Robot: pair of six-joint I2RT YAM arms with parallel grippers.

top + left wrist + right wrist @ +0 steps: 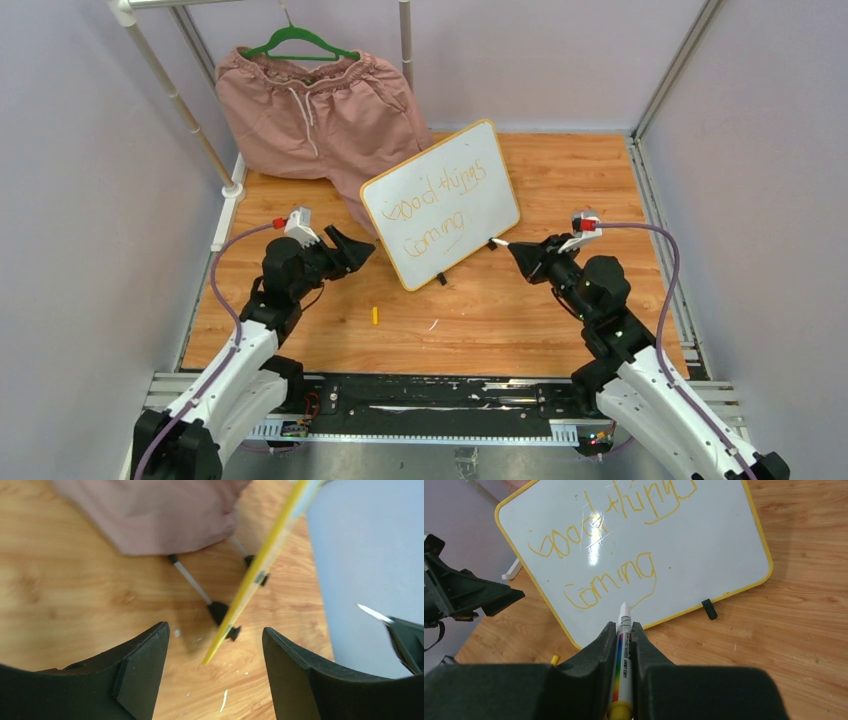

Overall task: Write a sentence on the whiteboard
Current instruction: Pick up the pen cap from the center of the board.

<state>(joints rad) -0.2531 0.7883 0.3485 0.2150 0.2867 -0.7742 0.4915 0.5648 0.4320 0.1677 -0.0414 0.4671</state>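
The whiteboard (440, 203) with its yellow frame stands tilted on black clip feet at the table's middle. It carries the orange cursive sentence (440, 205) "good things coming" in two lines, also plain in the right wrist view (616, 555). My right gripper (513, 248) is shut on a white marker (623, 650) with a yellow end, its tip pointing at the board's lower right part, a little off the surface. My left gripper (355, 250) is open and empty just left of the board, whose edge (260, 565) shows between its fingers (145, 665).
Pink shorts (315, 110) hang on a green hanger (298, 42) from a white rack (180, 105) at the back left. A small yellow cap (375, 315) lies on the wood in front of the board. Grey walls close both sides.
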